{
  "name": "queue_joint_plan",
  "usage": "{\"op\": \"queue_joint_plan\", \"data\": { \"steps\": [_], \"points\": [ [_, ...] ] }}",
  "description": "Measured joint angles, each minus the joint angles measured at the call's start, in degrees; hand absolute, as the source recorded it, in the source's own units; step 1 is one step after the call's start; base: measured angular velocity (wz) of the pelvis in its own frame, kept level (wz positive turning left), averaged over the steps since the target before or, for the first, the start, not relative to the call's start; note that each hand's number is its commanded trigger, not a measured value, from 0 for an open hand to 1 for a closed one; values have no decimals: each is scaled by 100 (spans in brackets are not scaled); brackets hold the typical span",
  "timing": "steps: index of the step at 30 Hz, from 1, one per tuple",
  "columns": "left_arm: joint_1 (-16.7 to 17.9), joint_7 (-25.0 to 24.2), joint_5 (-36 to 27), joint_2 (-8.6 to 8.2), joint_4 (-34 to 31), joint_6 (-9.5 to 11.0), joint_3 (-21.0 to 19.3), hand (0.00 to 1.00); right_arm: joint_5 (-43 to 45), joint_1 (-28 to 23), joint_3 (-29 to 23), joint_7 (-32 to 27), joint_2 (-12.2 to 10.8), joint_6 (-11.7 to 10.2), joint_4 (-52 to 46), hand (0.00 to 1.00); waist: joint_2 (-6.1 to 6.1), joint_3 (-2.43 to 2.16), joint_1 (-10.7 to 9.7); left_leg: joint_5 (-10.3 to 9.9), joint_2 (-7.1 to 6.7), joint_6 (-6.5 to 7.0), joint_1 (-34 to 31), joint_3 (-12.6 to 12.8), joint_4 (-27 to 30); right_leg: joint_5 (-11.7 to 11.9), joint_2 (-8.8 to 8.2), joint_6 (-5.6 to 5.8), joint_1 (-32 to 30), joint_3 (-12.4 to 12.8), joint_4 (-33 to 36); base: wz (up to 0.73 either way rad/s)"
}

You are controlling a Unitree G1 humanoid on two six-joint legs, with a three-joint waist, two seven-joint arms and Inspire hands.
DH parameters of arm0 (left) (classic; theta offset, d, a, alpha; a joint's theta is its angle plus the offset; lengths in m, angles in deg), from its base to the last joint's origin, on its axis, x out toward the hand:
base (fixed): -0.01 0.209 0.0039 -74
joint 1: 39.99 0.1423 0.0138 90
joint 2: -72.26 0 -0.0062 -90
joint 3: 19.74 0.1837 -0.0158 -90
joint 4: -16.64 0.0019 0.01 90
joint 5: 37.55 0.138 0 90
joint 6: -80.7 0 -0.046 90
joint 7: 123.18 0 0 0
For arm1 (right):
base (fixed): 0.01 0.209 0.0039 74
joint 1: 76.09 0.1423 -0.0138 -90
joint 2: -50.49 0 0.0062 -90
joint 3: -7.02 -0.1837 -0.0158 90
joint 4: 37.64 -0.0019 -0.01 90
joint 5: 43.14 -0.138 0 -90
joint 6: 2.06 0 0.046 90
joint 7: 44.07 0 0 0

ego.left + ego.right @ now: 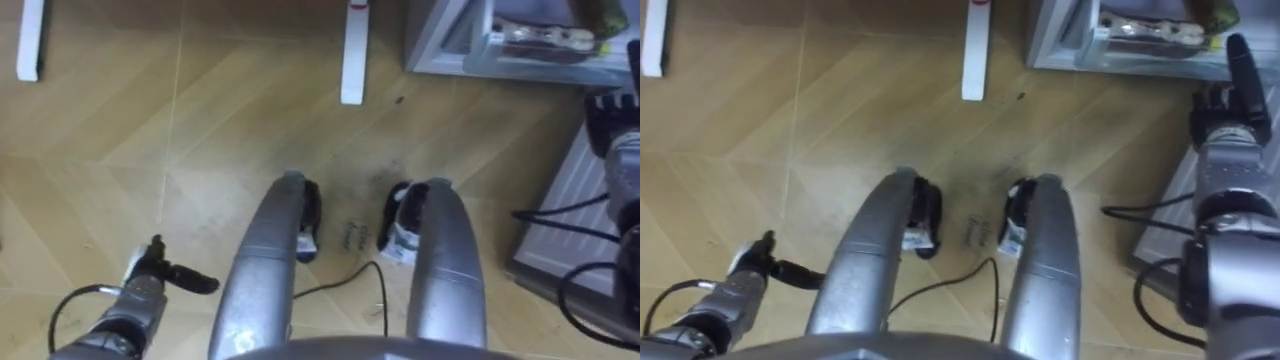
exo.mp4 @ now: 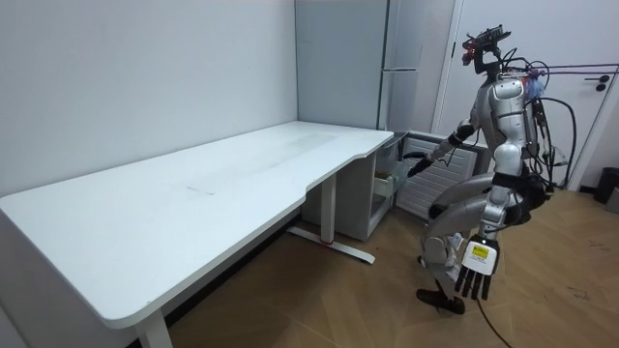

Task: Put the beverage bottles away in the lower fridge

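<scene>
L hand (image 1: pixel 150 272) low by my left knee, fingers straight, empty. R hand (image 1: pixel 1230 95) out toward the open lower fridge drawer (image 1: pixel 435 40), fingers straight, pointing at it, holding nothing. In the drawer: a long pale item (image 1: pixel 540 38), long axis left-right across the view; can't tell if it's a drink. Room view adds the white surface (image 2: pixel 193 193), robot knees-bent off its end, by the fridge.

A long white counter (image 2: pixel 193 203) spreads from the room view's centre toward eight o'clock, on white legs (image 2: pixel 329 215). Herringbone wood floor (image 2: pixel 368 309) lies at six o'clock.
</scene>
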Motion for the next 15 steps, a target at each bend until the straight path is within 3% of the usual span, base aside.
{"op": "queue_joint_plan", "data": {
  "steps": [9,15],
  "points": [
    [192,-9,-714,87,-103,-7,366,0,12,-16,315,42,1,-124,-96,0,-51,4,-17,2,-24,-5,-227,-153,80,-44,-104,-17,-84,-204,23,7],
    [275,-20,-723,130,-355,-4,490,0,19,-15,474,-39,69,-180,-113,0,-72,16,-17,4,-108,-7,-268,-199,71,-91,-223,-13,-141,-169,96,6]
  ]
}}
